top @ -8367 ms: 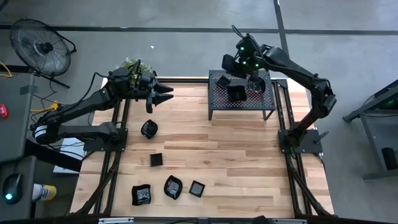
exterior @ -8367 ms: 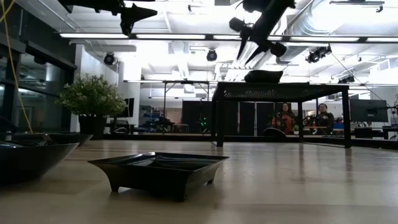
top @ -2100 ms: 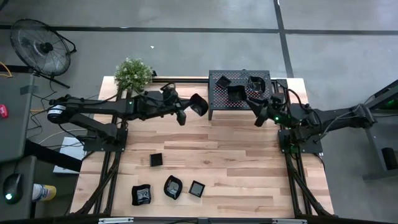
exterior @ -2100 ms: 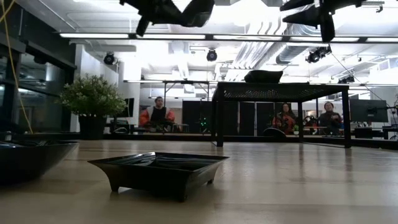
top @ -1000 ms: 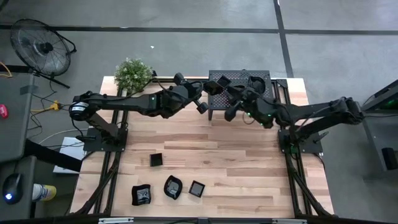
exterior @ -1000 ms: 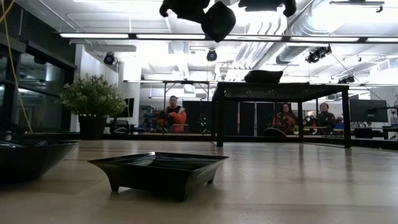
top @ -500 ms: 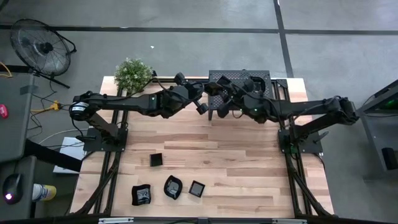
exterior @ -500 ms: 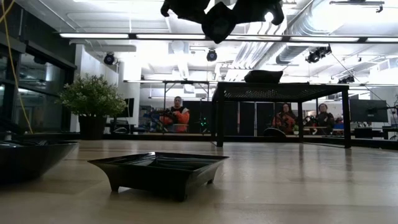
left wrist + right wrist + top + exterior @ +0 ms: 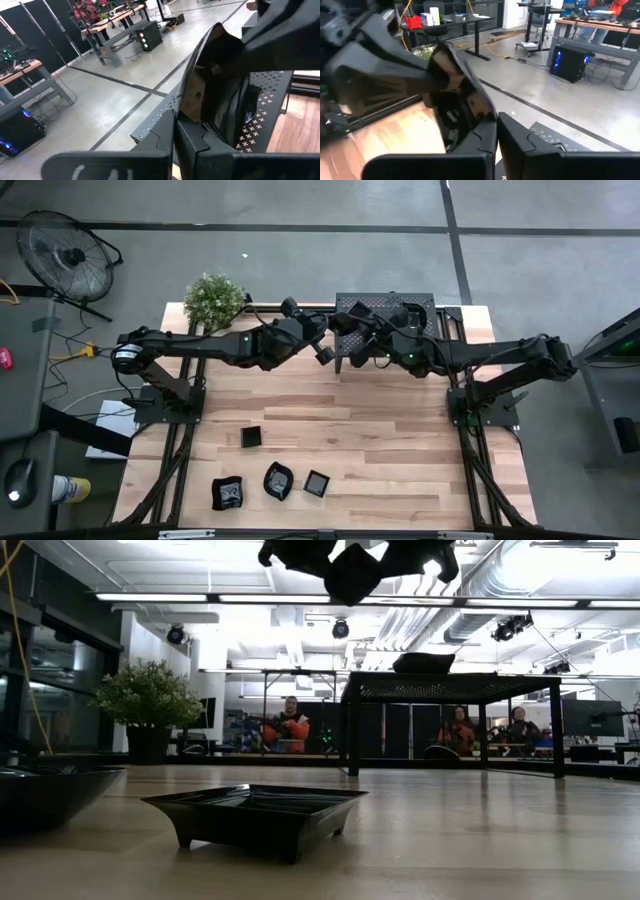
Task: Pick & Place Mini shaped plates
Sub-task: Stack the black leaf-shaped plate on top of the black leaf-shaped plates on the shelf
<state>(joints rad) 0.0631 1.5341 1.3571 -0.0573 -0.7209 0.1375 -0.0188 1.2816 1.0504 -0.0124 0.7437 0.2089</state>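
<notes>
Glossy black plate (image 9: pixel 341 319) pinched edge-on between left hand (image 9: pixel 326 332) and right hand (image 9: pixel 357 332).

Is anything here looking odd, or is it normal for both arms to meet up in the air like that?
One oddity: a small black plate hangs in mid-air on edge, beside the rack, pinched by both the left gripper and right gripper together.

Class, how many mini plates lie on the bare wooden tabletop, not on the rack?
4: one square plate alone left of centre; three in a front row, wavy plate, rounded plate, small square plate. The arms may hide others near the rack.
</notes>
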